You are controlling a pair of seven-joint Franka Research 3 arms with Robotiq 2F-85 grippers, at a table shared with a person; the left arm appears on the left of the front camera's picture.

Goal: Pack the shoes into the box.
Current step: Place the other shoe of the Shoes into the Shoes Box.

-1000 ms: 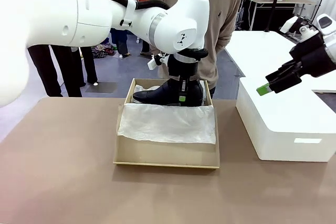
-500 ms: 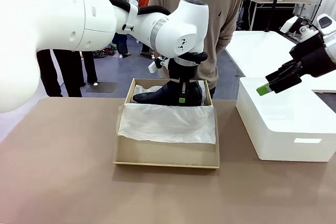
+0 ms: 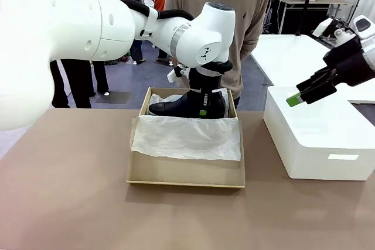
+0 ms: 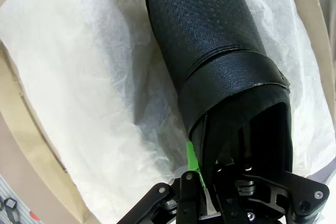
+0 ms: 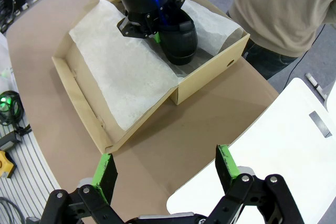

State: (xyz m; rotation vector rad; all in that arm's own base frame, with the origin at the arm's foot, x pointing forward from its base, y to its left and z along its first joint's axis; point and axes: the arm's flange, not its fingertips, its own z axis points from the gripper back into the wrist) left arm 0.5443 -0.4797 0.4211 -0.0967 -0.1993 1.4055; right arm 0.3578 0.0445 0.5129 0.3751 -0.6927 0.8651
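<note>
One black glossy shoe (image 3: 179,107) lies toe to the left in the far end of the tan box (image 3: 186,178), on white tissue paper. My left gripper (image 3: 203,107) reaches down from above and is shut on the shoe's heel rim. In the left wrist view the shoe (image 4: 210,51) stretches away from the gripper (image 4: 207,162), one green pad (image 4: 191,156) outside the heel collar. The right gripper (image 3: 297,98) hangs open over the white box, holding nothing. From the right wrist, its jaws (image 5: 165,169) stand wide, with the box (image 5: 210,77) and shoe (image 5: 179,38) beyond.
A larger white box (image 3: 316,144) stands on the table to the right of the tan box. A person in a tan sweater (image 3: 246,16) stands at the far edge just behind the box. The open lid flap, draped with tissue (image 3: 186,137), points toward me.
My left arm's upper part has swung slightly to the right, while its gripper and the shoe stay almost in place in the box. The right arm has not moved.
</note>
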